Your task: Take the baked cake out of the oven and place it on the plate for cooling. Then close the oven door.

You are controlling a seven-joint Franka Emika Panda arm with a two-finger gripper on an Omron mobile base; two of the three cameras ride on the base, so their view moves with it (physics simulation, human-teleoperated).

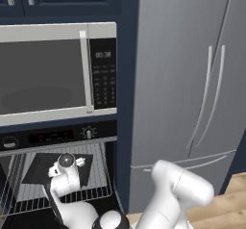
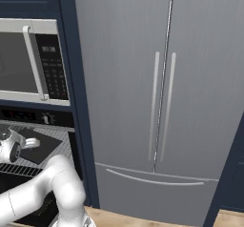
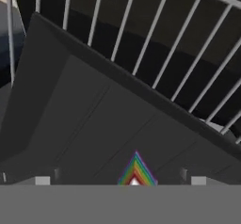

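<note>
The oven [image 1: 57, 135] stands open, and its wire rack [image 1: 98, 175] carries a flat dark tray [image 1: 41, 168]. In the hand view a small rainbow-striped wedge, the cake [image 3: 135, 170], lies on that tray [image 3: 103, 124] at the bottom centre. My gripper [image 3: 120, 180] hovers just above the tray, open, with the cake between its two fingertips [image 3: 42, 180] and nothing gripped. From the left base view my hand [image 1: 67, 165] reaches down over the tray. The oven door [image 1: 21, 221] hangs open below the rack, mostly hidden by my arm. The plate is out of view.
A grey-fronted microwave [image 1: 48, 71] sits right above the oven. A tall steel fridge [image 1: 192, 79] with double doors stands to the right, behind a dark blue cabinet post [image 1: 124, 103]. Rack wires [image 3: 188, 44] run behind the tray. Wooden floor [image 1: 233, 194] shows at the lower right.
</note>
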